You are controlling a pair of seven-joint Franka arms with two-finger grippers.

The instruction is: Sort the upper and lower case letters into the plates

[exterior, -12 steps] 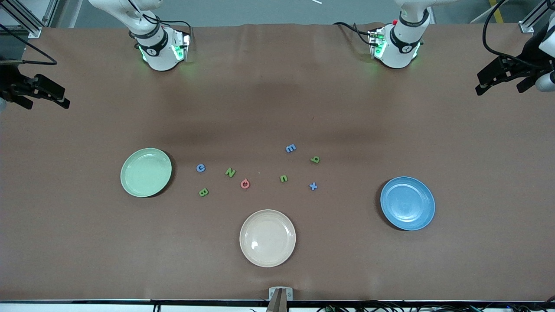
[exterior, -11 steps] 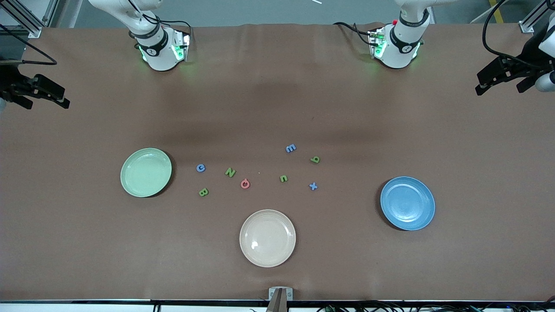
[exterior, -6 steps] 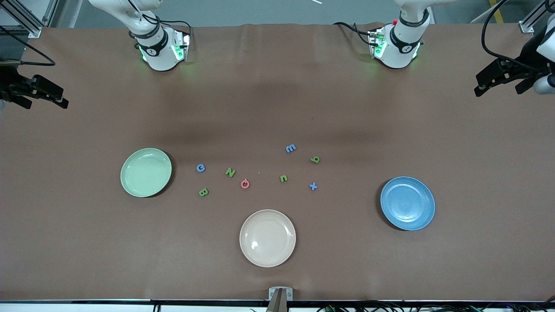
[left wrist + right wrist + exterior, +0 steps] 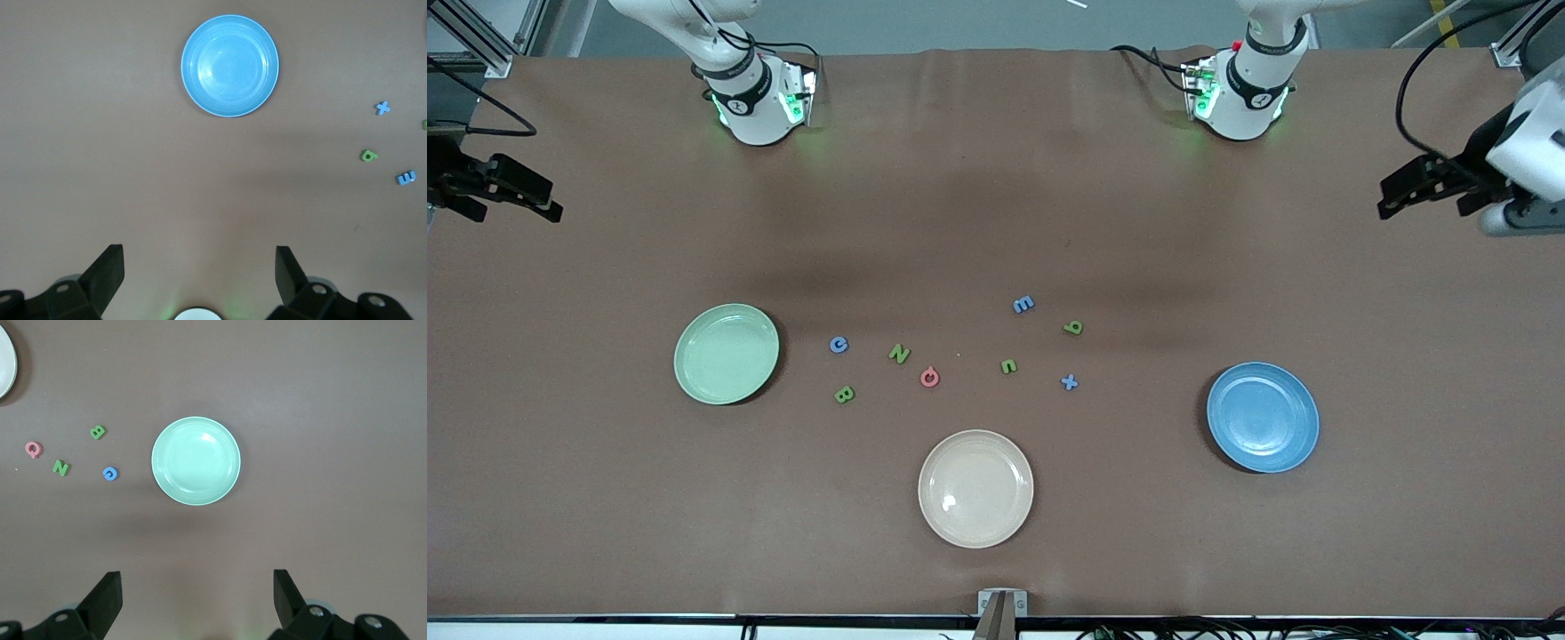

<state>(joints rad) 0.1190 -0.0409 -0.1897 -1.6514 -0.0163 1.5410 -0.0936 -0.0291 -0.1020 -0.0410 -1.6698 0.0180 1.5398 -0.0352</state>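
Eight tiny letters lie scattered mid-table: blue G [image 4: 838,344], green B [image 4: 844,394], green N [image 4: 899,354], pinkish-red Q [image 4: 929,377], green n [image 4: 1008,365], blue x [image 4: 1069,382], blue m [image 4: 1024,304], green d [image 4: 1073,327]. The mint green plate [image 4: 727,354] lies toward the right arm's end, the blue plate [image 4: 1263,416] toward the left arm's end; both hold nothing. My left gripper [image 4: 1396,191] hangs open and empty, high over its table end; the blue plate [image 4: 230,65] shows in its wrist view. My right gripper [image 4: 547,200] is open and empty, high over the other end.
A cream-beige plate [image 4: 975,488] lies nearer to the front camera than the letters, holding nothing. The arm bases stand at the table's back edge. Wide bare brown table surrounds the plates.
My left gripper has moved a little inward over the table, and more of its white wrist shows. My right gripper has barely shifted. Letters and plates have not moved.
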